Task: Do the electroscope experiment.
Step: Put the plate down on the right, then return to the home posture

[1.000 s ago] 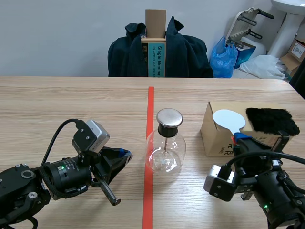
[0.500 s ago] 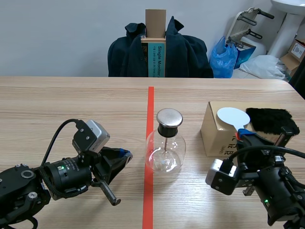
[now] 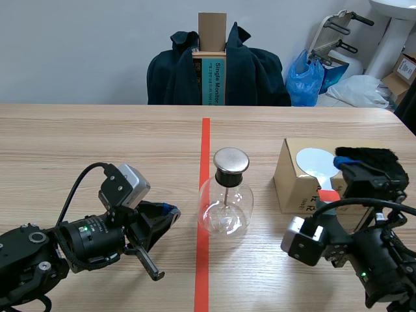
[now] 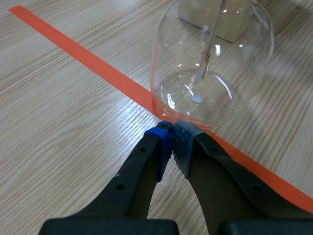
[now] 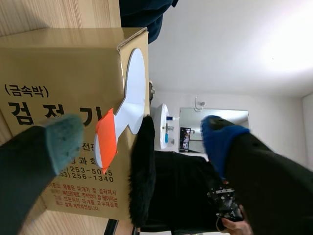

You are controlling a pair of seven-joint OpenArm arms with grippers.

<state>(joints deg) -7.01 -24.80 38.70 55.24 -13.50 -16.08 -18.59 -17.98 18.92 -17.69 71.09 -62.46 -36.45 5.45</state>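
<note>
**Item: electroscope** (image 3: 225, 201). Clear round-bellied glass flask with a black neck and a flat, round, brushed-metal cap (image 3: 231, 159). A thin rod hangs from the cap into the bulb and ends in small foil leaves (image 4: 204, 68). It stands upright on the table (image 3: 97, 143), its base touching the right edge of the orange-red tape line (image 3: 205, 143).

**Accessories:** cardboard box (image 3: 290, 179) to the flask's right. On top of it lie a white disc paddle (image 3: 313, 161) with an orange handle and, beside the paddle, a black fur pad (image 3: 367, 156).

**Writing:** the box face carries Korean print, "(금속박)" above larger characters (image 5: 46, 112). A teal carton (image 3: 216, 81) on the coat-draped chair behind the table reads "Single Monitor" down its side.

**Left gripper** (image 4: 172, 142): pads pressed together, nothing between them, tips just short of the flask's base.

**Right gripper** (image 5: 142, 142): fingers spread wide, with the fur pad and the paddle handle in the gap and neither pad touching them.

**View notes:** only the left wrist view shows the leaves and the pad contact. The right wrist view best shows the box lettering
</note>
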